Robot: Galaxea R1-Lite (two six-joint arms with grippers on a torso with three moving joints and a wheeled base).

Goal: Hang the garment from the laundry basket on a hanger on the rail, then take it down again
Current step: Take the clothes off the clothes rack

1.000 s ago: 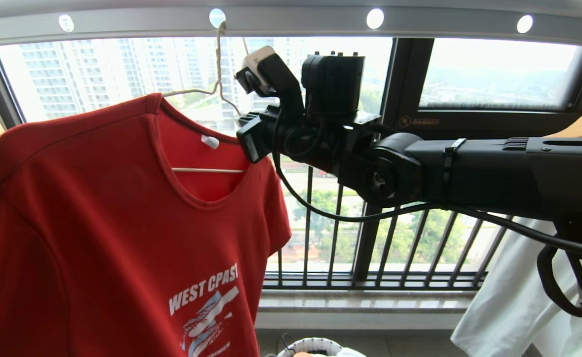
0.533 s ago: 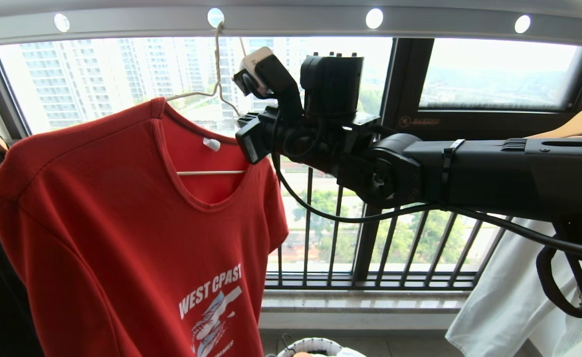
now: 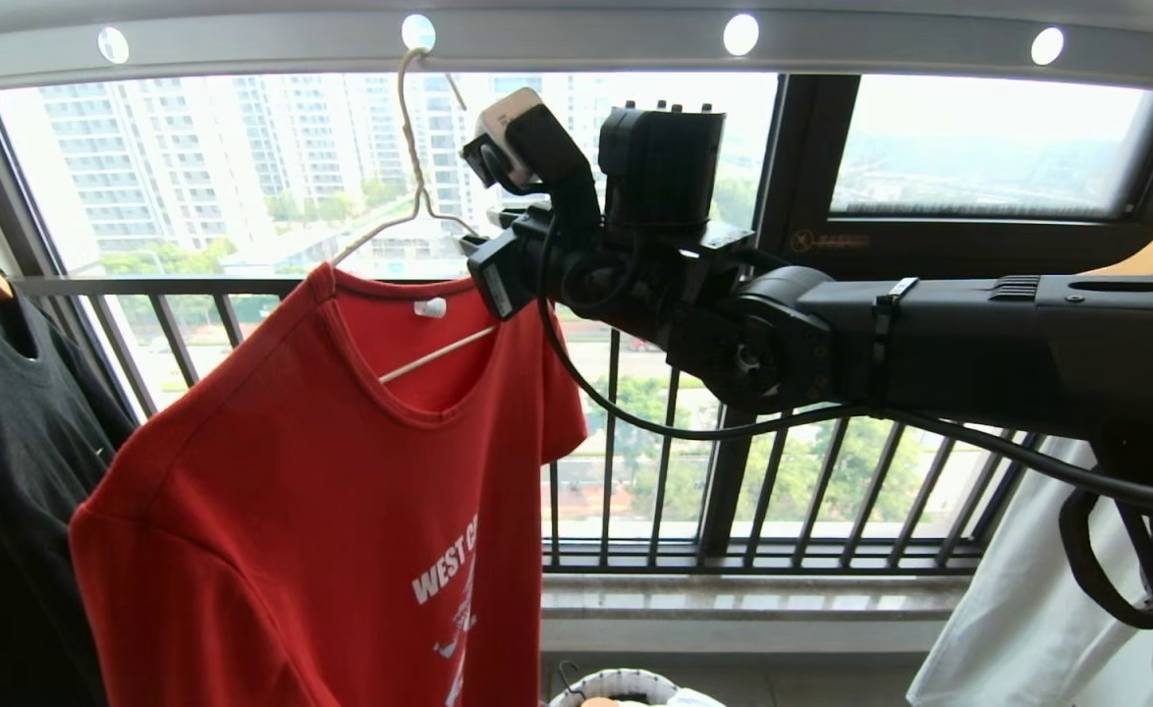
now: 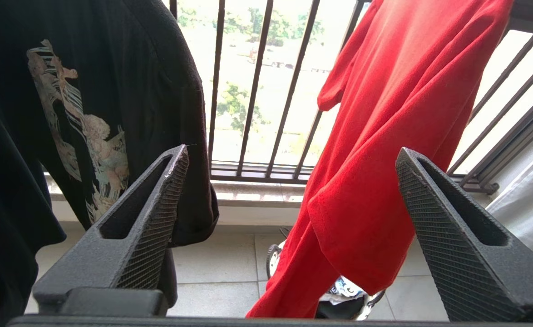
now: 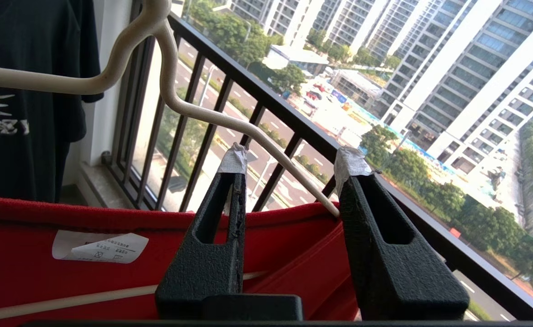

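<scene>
The right pincer (image 5: pixel 289 168) has just parted its jaws, and the cream wire hanger's (image 5: pixel 171 97) sloping arm runs loose between them. Released, the hanger tilts on the rail (image 3: pixel 576 44), the red T-shirt (image 3: pixel 341 511) swinging lower beside it: hanging looks done. The right arm reaches across, level. The left pincer (image 4: pixel 289 177) gapes wide, empty, in front of the shirt.

Red T-shirt (image 3: pixel 341 511) on a cream wire hanger (image 3: pixel 410 211), tilted — hook through a hole of the grey rail (image 3: pixel 576 44). Right arm (image 3: pixel 930 344) reaches in beside the collar. Black T-shirt (image 3: pixel 17 471) at left; white basket (image 3: pixel 626 687) below, partly seen.
</scene>
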